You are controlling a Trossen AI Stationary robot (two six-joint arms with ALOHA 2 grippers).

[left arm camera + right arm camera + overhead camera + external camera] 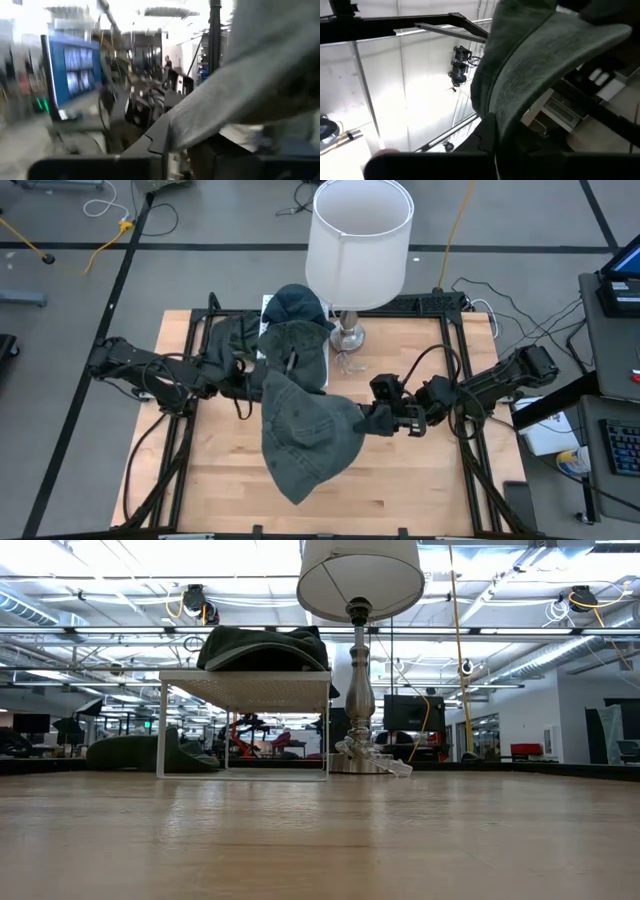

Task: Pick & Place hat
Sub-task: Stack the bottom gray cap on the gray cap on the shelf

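A large grey-green hat (303,435) hangs in the air between my two grippers, high above the table and out of the low view. My right gripper (366,420) is shut on its right edge. My left gripper (250,385) is at its upper left edge and looks shut on it. The hat (260,70) fills the upper right of the left wrist view. In the right wrist view the hat (540,60) rises from the fingers. Other hats (296,330) lie on a white wire shelf (243,680). My left gripper has the hat's edge (175,127) running in between its fingers, coming level from the table's left; the view is blurred, so the kind of hold stays unclear. My right gripper pinches the hat's edge (494,122) between its two fingers, coming from the table's right and pointing well upward, and the hat is lifted clear.
A lamp with a white shade (358,242) stands at the table's far middle, its base (360,755) beside the shelf. A dark hat (228,340) lies on the table left of the shelf. The near half of the wooden table (400,480) is open.
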